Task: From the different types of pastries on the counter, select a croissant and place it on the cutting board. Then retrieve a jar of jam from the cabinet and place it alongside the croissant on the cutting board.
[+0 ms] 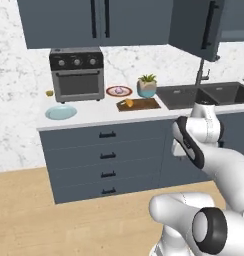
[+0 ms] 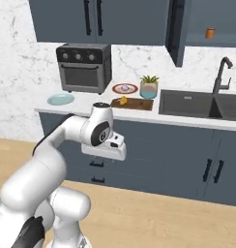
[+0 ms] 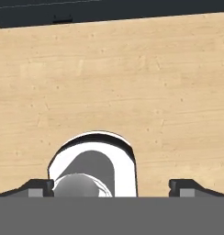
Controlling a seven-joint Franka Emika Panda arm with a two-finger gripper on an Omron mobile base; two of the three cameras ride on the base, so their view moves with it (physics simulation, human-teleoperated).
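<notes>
Two pastries sit on the counter (image 1: 89, 117): the croissant (image 1: 128, 103) lies on the left part of the cutting board (image 1: 144, 104), and a purple-frosted pastry (image 1: 119, 90) rests in the middle of a round pink-rimmed plate (image 1: 112, 93) just behind the board. A pale blue plate (image 1: 61, 112) lies near the counter's front left edge with nothing on it, in front of the toaster oven (image 1: 77, 74). A small yellow item (image 1: 49, 93) sits to the left of the oven; what it is cannot be told. A teal pot (image 1: 147, 89) holds a green plant and stands just right of the pink-rimmed plate, between it and the sink (image 1: 204, 94).

In the right base view the wall cabinet (image 2: 207, 24) above the sink stands with its door swung out, and the jar of jam (image 2: 210, 33) stands upright on the shelf inside. The croissant (image 2: 123, 100) shows there too on the cutting board (image 2: 137, 104).

The gripper (image 3: 112, 186) hangs low in front of the drawers, pointing down at the wooden floor (image 3: 132, 92), its fingertips (image 3: 38, 187) spread wide with nothing between them.
</notes>
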